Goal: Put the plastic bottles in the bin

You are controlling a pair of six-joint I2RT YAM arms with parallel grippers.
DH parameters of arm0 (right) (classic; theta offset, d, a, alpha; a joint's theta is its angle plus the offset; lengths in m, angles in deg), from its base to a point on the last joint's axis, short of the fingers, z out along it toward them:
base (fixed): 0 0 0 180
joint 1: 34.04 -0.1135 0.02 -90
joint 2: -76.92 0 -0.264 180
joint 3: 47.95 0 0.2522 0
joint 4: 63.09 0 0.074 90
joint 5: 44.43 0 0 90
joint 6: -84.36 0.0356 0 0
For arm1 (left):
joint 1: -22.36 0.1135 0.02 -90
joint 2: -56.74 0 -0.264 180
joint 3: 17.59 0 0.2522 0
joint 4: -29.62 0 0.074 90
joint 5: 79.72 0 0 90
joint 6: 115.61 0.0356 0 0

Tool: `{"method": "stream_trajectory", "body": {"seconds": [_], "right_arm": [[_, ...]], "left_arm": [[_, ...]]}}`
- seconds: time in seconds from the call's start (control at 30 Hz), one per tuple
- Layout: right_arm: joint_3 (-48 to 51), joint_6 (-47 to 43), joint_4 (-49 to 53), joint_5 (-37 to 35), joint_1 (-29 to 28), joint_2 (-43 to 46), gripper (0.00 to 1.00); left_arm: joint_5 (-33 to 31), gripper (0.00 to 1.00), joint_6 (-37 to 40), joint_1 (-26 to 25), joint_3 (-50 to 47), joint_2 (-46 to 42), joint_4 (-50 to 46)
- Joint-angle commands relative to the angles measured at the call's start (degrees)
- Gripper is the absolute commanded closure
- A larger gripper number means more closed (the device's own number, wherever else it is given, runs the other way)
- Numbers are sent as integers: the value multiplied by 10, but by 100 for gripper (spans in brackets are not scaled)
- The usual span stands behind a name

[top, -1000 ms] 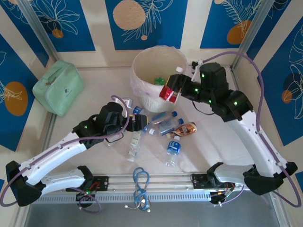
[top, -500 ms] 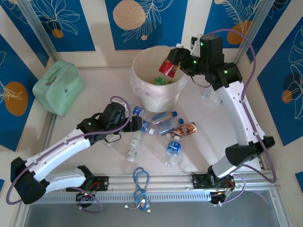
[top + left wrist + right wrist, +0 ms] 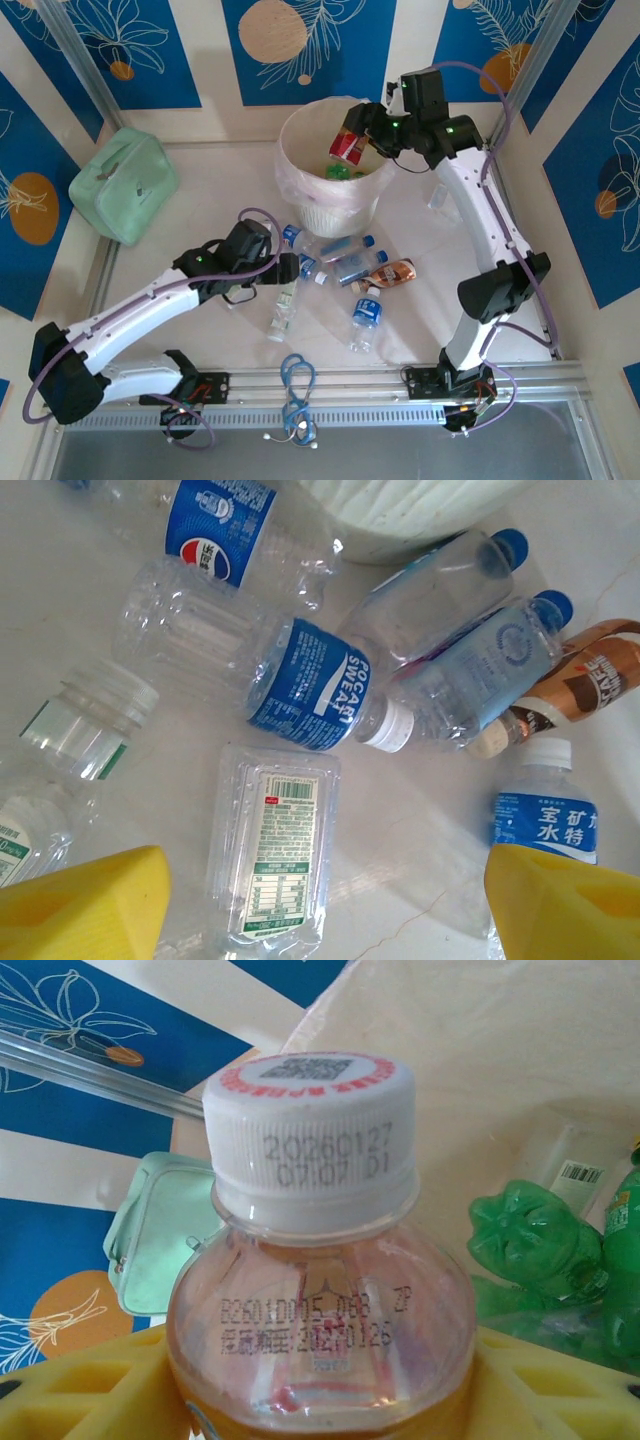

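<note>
Pincer on right pinching red-labelled bottle over bin | left pincer spread above loose bottles on table.

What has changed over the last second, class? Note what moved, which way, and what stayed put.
The right gripper carried the red-labelled bottle, still gripped, from over the bin's front-right rim toward the back, to above its opening. The left gripper stayed open, hovering over the loose bottles; those and the mint pouch did not move.
</note>
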Motion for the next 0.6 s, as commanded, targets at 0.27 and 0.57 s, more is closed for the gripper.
{"method": "stream_trajectory", "body": {"seconds": [0.27,0.57], "right_arm": [[-54,-25,36,28,8,-47,32],[-61,-27,45,32,10,-57,28]], "left_arm": [[5,19,9,6,-17,9,-33],[10,19,11,6,-25,21,-32]]}}
